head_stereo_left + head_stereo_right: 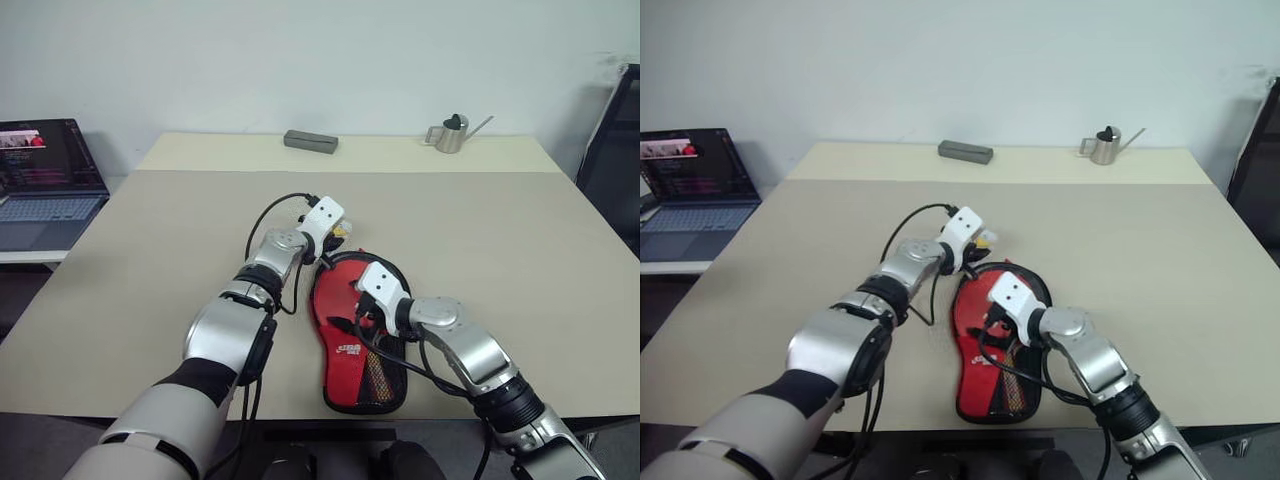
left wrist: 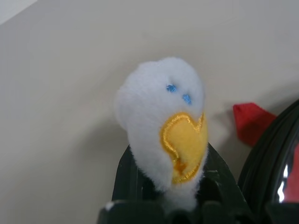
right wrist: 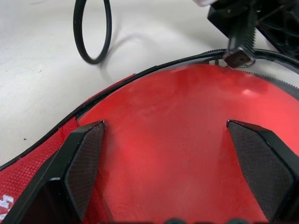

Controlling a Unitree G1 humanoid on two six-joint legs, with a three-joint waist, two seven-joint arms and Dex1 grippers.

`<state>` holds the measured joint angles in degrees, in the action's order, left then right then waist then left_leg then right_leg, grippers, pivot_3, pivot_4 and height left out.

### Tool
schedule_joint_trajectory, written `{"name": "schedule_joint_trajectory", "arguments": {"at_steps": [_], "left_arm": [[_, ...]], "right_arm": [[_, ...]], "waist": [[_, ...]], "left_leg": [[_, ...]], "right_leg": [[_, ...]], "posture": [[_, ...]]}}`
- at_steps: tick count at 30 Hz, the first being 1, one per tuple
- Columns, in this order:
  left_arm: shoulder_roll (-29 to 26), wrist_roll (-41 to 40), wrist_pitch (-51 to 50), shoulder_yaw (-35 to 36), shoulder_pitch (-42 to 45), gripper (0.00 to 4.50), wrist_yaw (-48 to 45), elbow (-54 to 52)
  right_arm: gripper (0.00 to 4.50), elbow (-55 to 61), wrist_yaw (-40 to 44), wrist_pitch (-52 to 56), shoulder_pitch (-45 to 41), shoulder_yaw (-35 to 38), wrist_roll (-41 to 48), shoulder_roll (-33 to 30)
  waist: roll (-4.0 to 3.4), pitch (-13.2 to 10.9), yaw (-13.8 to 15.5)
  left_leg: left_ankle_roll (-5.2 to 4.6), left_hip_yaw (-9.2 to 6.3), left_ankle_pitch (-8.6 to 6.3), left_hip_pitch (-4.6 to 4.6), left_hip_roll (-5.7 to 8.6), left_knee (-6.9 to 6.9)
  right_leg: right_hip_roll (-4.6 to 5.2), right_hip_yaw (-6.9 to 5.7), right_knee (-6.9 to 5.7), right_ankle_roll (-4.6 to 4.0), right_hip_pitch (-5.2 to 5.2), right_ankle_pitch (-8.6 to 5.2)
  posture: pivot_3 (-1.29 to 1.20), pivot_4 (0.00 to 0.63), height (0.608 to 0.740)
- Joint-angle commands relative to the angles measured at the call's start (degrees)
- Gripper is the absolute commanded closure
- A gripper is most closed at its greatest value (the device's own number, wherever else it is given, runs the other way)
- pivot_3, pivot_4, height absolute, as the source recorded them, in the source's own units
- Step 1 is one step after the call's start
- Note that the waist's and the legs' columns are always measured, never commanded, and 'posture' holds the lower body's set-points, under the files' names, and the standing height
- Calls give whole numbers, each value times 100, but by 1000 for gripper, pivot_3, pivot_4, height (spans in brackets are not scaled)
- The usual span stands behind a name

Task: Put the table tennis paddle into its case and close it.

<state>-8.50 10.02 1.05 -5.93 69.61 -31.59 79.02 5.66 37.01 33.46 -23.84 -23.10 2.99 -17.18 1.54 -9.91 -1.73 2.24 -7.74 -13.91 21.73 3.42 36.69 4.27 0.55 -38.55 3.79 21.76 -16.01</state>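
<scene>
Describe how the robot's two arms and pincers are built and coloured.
Both arms are silver-grey metal segments with black joint collars and loose black cables. Each wrist carries a white block. The left pincer and right pincer have black fingers with finely textured inner pads.

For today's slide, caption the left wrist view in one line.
Left gripper shut on the white-yellow charm, beside the case edge.

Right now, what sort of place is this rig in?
Probably an office or lab room, not a sports hall: a plain beige table against a bare wall, an open laptop on a side desk, and a small metal watering can at the table's far edge.
</scene>
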Motion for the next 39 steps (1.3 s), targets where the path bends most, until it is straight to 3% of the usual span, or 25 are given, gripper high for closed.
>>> {"name": "schedule_joint_trajectory", "arguments": {"at_steps": [1,21,39], "left_arm": [[52,92,246,85,392,4193,231,-125],[297,799,390,-86,653,4193,935,-26],[940,1320,526,-283,895,4194,1513,13]], "right_arm": [[0,-269,-47,606,472,-311,-184,-153],[0,781,-780,1316,1194,-369,-33,86],[0,1709,-1369,1995,1668,-350,60,193]], "waist": [[0,0,0],[2,3,1],[3,3,4]], "left_leg": [[1,0,0,0,0,0],[10,-2,-8,8,0,-39],[24,3,-27,20,1,-61]], "right_leg": [[0,0,0,0,0,0],[1,-7,55,7,1,-4],[2,17,63,18,30,-16]], "posture": [[0,150,740],[0,150,740],[0,150,740]]}}
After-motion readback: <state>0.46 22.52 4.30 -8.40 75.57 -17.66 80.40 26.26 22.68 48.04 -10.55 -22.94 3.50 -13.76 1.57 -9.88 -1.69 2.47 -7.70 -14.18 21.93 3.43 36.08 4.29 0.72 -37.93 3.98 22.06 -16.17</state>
